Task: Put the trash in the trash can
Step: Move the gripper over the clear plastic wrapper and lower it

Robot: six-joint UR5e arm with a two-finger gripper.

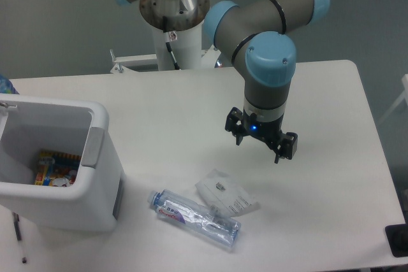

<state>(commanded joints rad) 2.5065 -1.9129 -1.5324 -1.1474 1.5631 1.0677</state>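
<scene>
A clear plastic water bottle (194, 217) with a whitish cap and red-blue label lies on its side on the white table, near the front. A flat whitish translucent packet (227, 197) lies just behind it, touching or slightly overlapping it. The white boxy trash can (95, 176) with a grey side tab stands at the left; a colourful wrapper lies inside it. My gripper (259, 143) hangs above the table, up and to the right of the packet. Its fingers are apart, and it holds nothing.
The arm's base column (173, 23) stands at the back of the table. A thin dark rod (19, 237) lies by the trash can's front left. A dark object (398, 240) sits at the table's front right edge.
</scene>
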